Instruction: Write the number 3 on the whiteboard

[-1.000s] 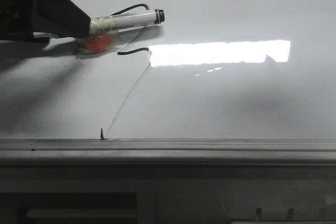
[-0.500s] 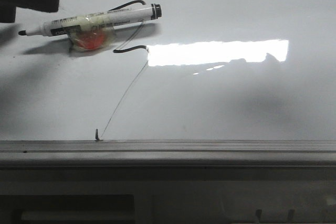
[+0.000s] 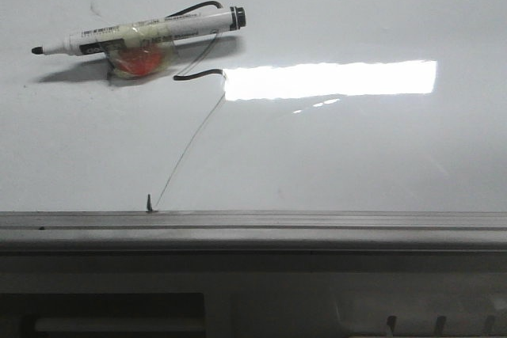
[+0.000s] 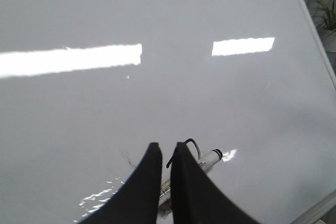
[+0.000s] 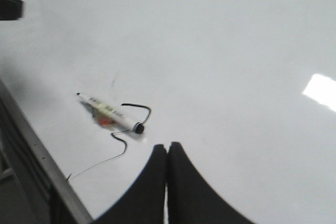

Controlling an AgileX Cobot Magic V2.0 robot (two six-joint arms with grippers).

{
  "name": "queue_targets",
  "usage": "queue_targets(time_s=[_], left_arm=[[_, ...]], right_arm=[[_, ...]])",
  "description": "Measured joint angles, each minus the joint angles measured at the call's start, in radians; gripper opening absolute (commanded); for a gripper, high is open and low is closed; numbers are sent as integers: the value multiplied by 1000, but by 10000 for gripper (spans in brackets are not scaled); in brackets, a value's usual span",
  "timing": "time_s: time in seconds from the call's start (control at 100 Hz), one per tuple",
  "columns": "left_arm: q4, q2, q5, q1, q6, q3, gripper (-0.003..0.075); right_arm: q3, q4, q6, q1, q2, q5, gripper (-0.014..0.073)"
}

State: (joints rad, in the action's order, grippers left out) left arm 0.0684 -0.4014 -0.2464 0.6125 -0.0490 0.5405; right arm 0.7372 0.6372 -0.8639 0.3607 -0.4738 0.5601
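- The white marker pen lay on the whiteboard, tip pointing left.
- The number 3 sat beneath it, its faint tail running down to the grey rail.
- The left pincer was clenched and empty.
- The right pincer was likewise clenched, empty.

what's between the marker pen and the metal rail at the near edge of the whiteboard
In the front view, only bare whiteboard and the number 3, its thin tail running from under the marker pen down to the rail.
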Motion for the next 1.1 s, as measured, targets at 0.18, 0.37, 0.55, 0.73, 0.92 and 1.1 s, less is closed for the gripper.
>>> queue_targets(time_s=[0.18, 0.37, 0.55, 0.73, 0.92, 1.1], left_arm=[[-136, 285, -285, 0, 0, 2, -21], [-174, 407, -399, 0, 0, 3, -21], [-165, 407, -431, 0, 0, 3, -21], [-159, 407, -431, 0, 0, 3, -21], [-159, 407, -433, 0, 0, 3, -21], [-159, 407, -433, 0, 0, 3, -21]], right_arm=[[-267, -9, 0, 0, 175, -198, -62], [-466, 1, 0, 0, 294, -284, -62], [-501, 5, 0, 0, 317, -295, -62], [-501, 9, 0, 0, 317, -297, -62], [-501, 10, 0, 0, 317, -297, -62], [-501, 10, 0, 0, 317, -297, -62]])
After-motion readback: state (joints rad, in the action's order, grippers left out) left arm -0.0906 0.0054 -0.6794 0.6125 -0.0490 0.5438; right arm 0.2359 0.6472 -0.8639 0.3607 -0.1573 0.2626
